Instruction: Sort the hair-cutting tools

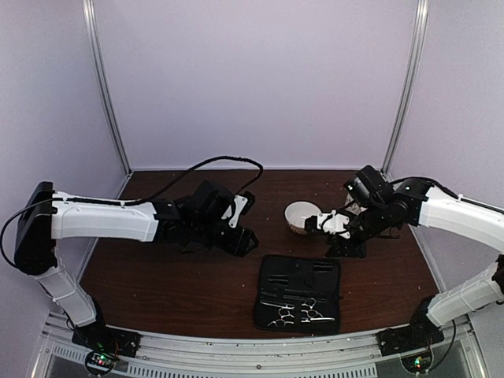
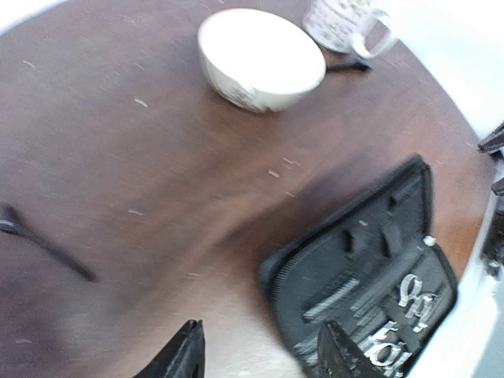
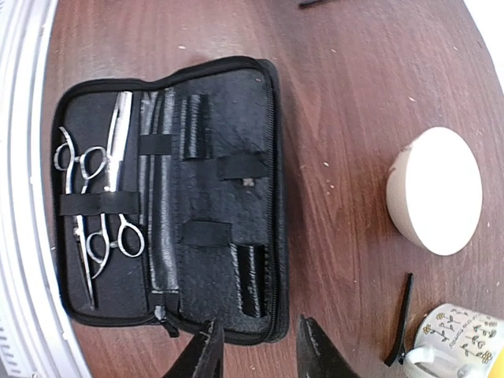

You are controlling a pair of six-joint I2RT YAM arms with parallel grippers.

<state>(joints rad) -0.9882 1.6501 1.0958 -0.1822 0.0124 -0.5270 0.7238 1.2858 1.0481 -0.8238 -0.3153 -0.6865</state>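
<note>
An open black case point(image 1: 298, 293) lies near the table's front edge. Two silver scissors point(image 1: 295, 313) are strapped into its near half; they also show in the right wrist view point(image 3: 94, 205) and, blurred, in the left wrist view point(image 2: 402, 315). One thin black stick point(image 3: 400, 319) lies by a mug, and it also shows in the left wrist view point(image 2: 346, 67). A second black stick point(image 2: 47, 248) lies on the bare wood; in the right wrist view only its end point(image 3: 315, 4) shows at the top edge. My left gripper point(image 1: 242, 240) point(image 2: 264, 358) is open and empty, left of the case. My right gripper point(image 1: 346, 248) point(image 3: 260, 354) is open and empty by the case's right edge.
A white bowl point(image 1: 301, 216) point(image 2: 260, 59) point(image 3: 437, 189) stands at mid-table beyond the case. A patterned white mug point(image 2: 346, 24) point(image 3: 457, 339) stands to its right, under my right arm. The case's far half point(image 3: 228, 228) holds only loops and pockets.
</note>
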